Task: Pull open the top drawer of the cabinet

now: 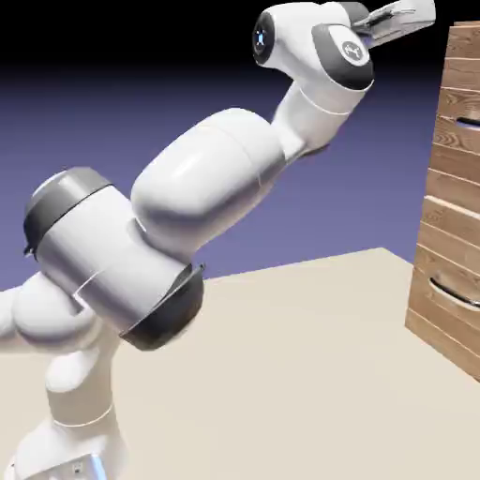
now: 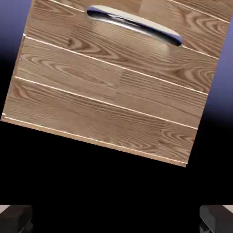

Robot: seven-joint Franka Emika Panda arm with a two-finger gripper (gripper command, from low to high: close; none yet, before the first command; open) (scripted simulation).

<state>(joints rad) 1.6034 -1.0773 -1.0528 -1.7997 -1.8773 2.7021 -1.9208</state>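
Pincer point(image 1: 405, 19) is held released, high beside tall brown wood-plank cabinet point(image 1: 453, 187), apart from it. Top drawer point(image 1: 459, 127) is judged rigid and heavy-sliding; thin grey metal bar handle point(image 2: 134, 23) should be gripped mid-span.

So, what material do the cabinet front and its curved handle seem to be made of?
The cabinet looks like brown wood planks with a matte finish: swirling grain and thin seams between boards. The curved handle looks like polished grey metal, judging by its bright highlights. Everything is rendered, so these are appearances only.
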